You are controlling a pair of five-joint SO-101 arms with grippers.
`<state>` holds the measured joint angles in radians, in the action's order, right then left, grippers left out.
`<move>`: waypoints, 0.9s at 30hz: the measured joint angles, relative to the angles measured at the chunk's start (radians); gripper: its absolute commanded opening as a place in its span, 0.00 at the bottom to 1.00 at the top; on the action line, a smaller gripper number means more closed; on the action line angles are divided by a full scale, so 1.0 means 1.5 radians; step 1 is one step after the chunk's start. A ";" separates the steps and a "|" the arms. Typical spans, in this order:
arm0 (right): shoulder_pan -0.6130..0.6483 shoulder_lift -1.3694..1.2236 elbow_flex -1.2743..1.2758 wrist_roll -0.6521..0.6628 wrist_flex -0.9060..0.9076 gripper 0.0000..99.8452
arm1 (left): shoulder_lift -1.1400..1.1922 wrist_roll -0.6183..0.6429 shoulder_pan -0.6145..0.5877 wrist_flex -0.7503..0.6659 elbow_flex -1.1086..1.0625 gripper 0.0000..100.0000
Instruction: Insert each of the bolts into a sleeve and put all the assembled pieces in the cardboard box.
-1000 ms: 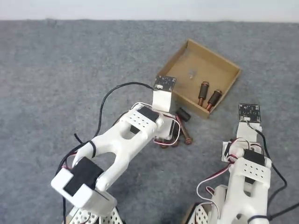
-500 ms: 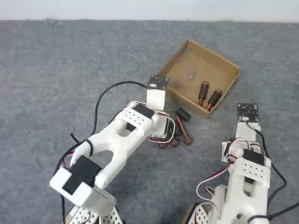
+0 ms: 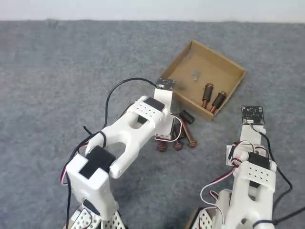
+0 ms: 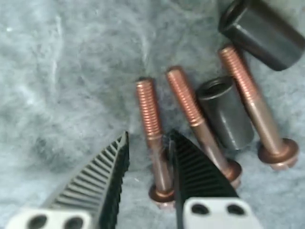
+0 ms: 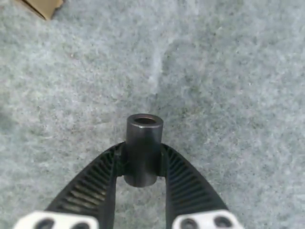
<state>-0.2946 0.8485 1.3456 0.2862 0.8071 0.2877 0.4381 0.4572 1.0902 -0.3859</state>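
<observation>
High view: an open brown cardboard box (image 3: 183, 61) sits on the grey felt surface (image 3: 57, 71). It holds two copper bolts already fitted in dark sleeves (image 3: 212, 98), lying side by side against its near wall. Just outside that wall lies a loose black cylindrical sleeve (image 3: 187, 116), with the left arm over the parts beside it.

Left wrist view: three loose copper-coloured flanged bolts (image 4: 195, 119) lie roughly parallel, with a second black sleeve (image 4: 226, 114) between two of them. The left gripper (image 4: 148, 143) stands apart, its jaws straddling the outermost bolt (image 4: 148, 109) near its head, not closed on it.

Right wrist view: the right gripper (image 5: 143, 155) is clamped on a dark steel sleeve (image 5: 144, 136), open bore beyond the fingertips, above bare felt.
</observation>
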 measured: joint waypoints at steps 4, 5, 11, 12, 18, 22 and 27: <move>0.000 0.000 0.000 0.000 0.000 0.01 | 0.001 -0.031 0.002 -0.001 0.005 0.01; 0.000 0.000 0.000 0.000 0.000 0.01 | 0.001 -0.064 0.001 0.001 0.005 0.01; 0.000 0.000 0.000 0.000 0.000 0.01 | -0.020 -0.317 -0.029 0.055 0.005 0.01; 0.000 0.000 0.000 0.000 0.000 0.01 | -0.030 -0.364 -0.037 0.062 0.005 0.01; 0.000 0.000 0.000 0.000 0.000 0.01 | -0.064 -0.608 -0.065 0.073 -0.004 0.04; 0.000 0.000 0.000 0.000 0.000 0.01 | -0.064 -0.687 -0.065 0.075 -0.006 0.15; 0.000 0.000 0.000 0.000 0.000 0.01 | -0.065 -0.647 -0.072 0.076 -0.006 0.15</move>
<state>-0.2946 0.8485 1.3456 0.2862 0.8071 0.1895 -0.5332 0.3498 1.2037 -0.3951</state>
